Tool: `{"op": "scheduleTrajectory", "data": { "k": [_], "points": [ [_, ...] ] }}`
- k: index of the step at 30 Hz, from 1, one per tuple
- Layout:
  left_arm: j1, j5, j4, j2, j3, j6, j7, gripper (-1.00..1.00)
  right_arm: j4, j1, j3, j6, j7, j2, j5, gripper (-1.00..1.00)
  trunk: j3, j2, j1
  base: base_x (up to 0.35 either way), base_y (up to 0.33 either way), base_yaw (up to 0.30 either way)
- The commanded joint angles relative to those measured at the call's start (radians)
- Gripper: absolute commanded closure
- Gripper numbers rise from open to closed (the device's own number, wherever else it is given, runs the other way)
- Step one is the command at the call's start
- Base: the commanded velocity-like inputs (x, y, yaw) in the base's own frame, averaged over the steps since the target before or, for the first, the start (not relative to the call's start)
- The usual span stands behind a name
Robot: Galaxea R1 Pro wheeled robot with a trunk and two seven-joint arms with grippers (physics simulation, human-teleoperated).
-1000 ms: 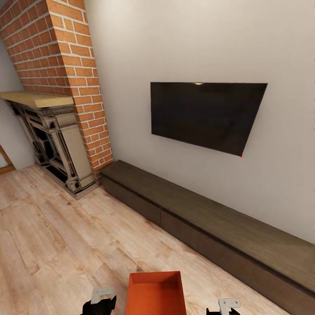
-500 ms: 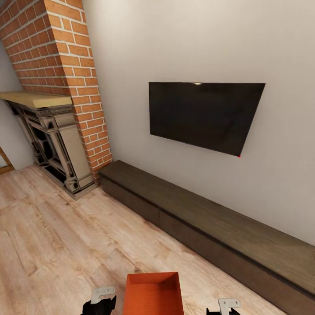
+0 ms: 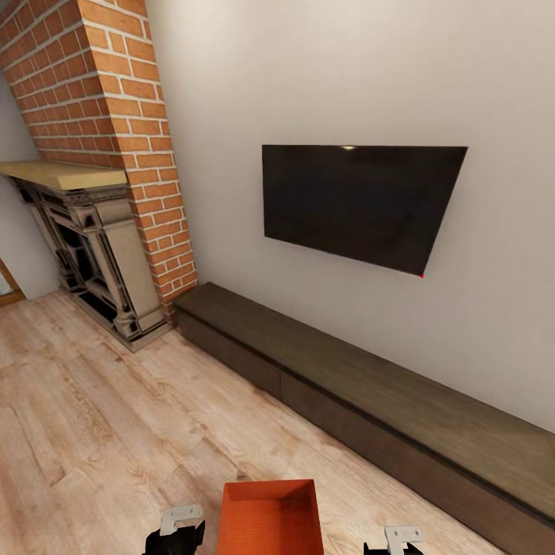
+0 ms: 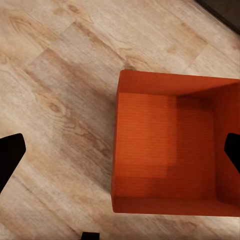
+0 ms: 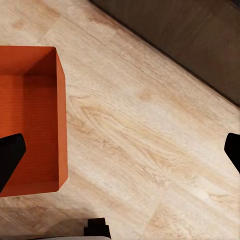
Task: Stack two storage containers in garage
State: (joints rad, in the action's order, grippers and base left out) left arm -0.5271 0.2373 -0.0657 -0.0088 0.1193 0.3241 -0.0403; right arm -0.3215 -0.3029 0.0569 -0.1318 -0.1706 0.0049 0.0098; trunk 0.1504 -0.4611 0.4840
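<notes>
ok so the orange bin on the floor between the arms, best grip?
Take the storage container by its two long side walls, one hand per side, coming down from above: left hand on the left wall, right hand on the right. It sits open-topped and flat on the wood-plank floor, with thin upright rims exposed.

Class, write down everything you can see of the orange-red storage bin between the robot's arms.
The orange-red rectangular plastic bin is open-topped and empty, with thin plain walls and a finely ribbed bottom. It sits level over the light wood-plank floor, between the left pincer and right pincer. Neither visibly touches it; both are spread wide. The bin rests on the floor.
</notes>
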Motion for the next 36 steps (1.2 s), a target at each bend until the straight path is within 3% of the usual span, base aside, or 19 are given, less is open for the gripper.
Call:
{"op": "scheduleTrajectory", "data": {
  "k": [1,36],
  "points": [
    [-0.002,0.011,-0.005,0.000,0.008,0.007,-0.004,-1.00,0.001,-0.001,0.006,-0.002,-0.007,0.000,0.002,-1.00,0.002,-0.002,0.000,0.000,0.000,0.000],
    [-0.002,0.012,-0.005,0.001,0.008,0.006,-0.014,-1.00,0.000,-0.001,0.007,0.001,-0.008,0.000,0.002,-1.00,0.010,-0.002,0.000,0.000,0.000,0.000]
  ]
}}
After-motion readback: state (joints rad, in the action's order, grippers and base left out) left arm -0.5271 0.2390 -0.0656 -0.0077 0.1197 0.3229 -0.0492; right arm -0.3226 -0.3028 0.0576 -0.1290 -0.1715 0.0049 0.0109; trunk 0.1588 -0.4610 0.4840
